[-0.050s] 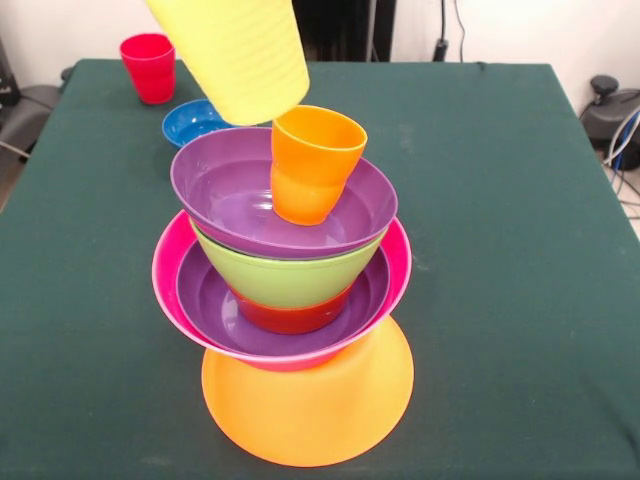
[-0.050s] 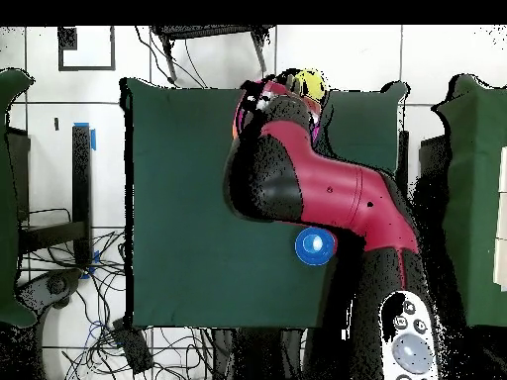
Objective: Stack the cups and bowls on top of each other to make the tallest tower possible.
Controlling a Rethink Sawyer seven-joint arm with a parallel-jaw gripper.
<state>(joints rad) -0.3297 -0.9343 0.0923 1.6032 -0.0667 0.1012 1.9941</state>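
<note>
Orange bowl (image 1: pixel 308 412) upturned on table (image 1: pixel 520 250) carries the tower (image 1: pixel 285 270); orange cup (image 1: pixel 312 162) tilts in top purple bowl (image 1: pixel 225 190). Yellow cup (image 1: pixel 240 55) hangs above: light, slick, thin-walled, best gripped at rim. Claw closed on yellow cup.

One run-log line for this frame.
tower: seven pieces, orange cup on top | yellow cup above it | red cup, blue bowl unstacked | claw closed on yellow cup
</note>
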